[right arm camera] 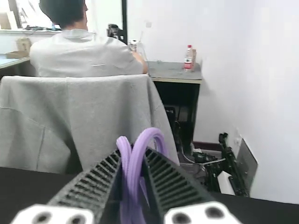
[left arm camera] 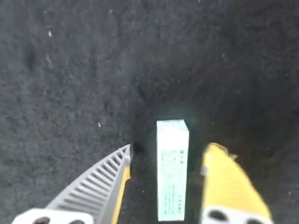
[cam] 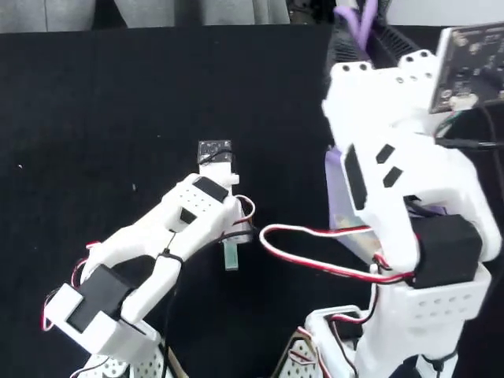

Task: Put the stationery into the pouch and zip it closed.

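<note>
A small white-and-green eraser box (left arm camera: 172,172) lies on the black table cloth, also seen in the high view under the left arm's wrist as the eraser (cam: 231,255). My left gripper (left arm camera: 172,148) is open and straddles it, one finger on each side, with gaps between fingers and box. My right gripper (right arm camera: 133,154) is raised off the table and shut on the purple loop (right arm camera: 135,158) of the pouch. The lilac pouch (cam: 336,185) hangs beneath the right arm, mostly hidden by it; the loop (cam: 358,24) sticks up at the top.
The black cloth (cam: 118,102) covers the table to the left and back. Red-and-white cables (cam: 315,236) hang between the two arms. A grey-draped chair (right arm camera: 79,116) stands beyond the table's far edge.
</note>
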